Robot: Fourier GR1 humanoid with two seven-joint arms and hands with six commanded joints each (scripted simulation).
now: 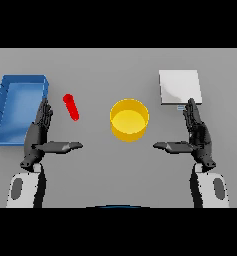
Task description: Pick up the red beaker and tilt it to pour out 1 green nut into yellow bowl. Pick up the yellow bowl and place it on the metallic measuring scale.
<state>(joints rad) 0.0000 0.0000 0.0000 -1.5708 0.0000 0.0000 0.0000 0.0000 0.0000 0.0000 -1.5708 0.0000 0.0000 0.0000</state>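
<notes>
Big blue tray (5, 107) sits far left on the grey table (100, 170). Far right, the metallic scale (179, 86). Dead centre, the yellow bowl (129, 120), upright. Left hand (39, 135) and right hand (197, 137) hover low at either side, fingers straight, thumbs spread inward, holding nothing. Smallest: the red beaker (71, 106), between tray and bowl.

Red beaker (71, 107) lies left of yellow bowl (129, 120)

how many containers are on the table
3. The blue bin sits far left, the red beaker lies just right of it, and the yellow bowl is at centre. None appears hidden.
</notes>
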